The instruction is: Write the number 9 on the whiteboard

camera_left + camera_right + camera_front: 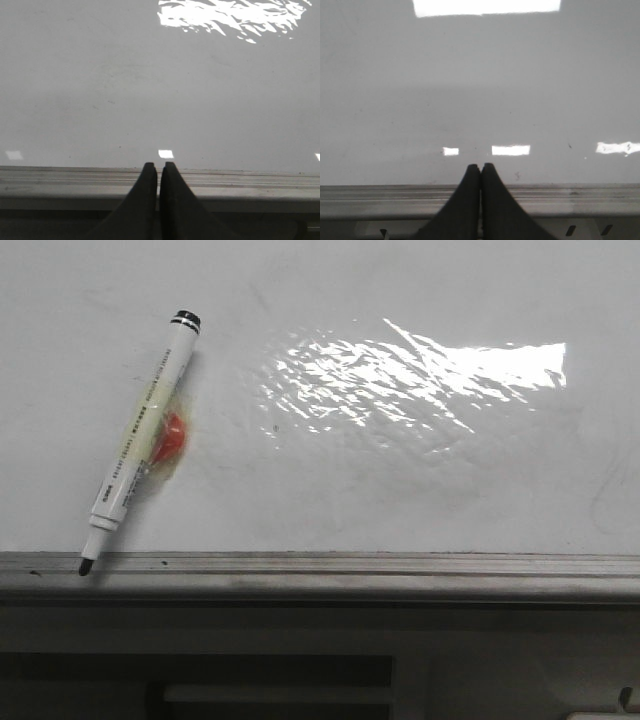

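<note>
The whiteboard [400, 470] fills the front view, glossy white with faint smudges and a bright glare patch. No black number 9 stroke shows on it. A white marker [140, 440] with a black end lies slanted at the left, its uncapped black tip on the grey ledge, held by a yellowish-red blob. No gripper shows in the front view. My left gripper [158, 165] is shut and empty, its tips over the board's ledge [240, 185]. My right gripper [480, 166] is shut and empty, also over the ledge [570, 197]. The whiteboard fills both wrist views [150, 90] [480, 90].
The grey metal ledge [400, 570] runs along the board's near edge. Below it is a dark gap with a pale bar [280, 693]. Small dark slots [570, 230] show under the ledge in the right wrist view.
</note>
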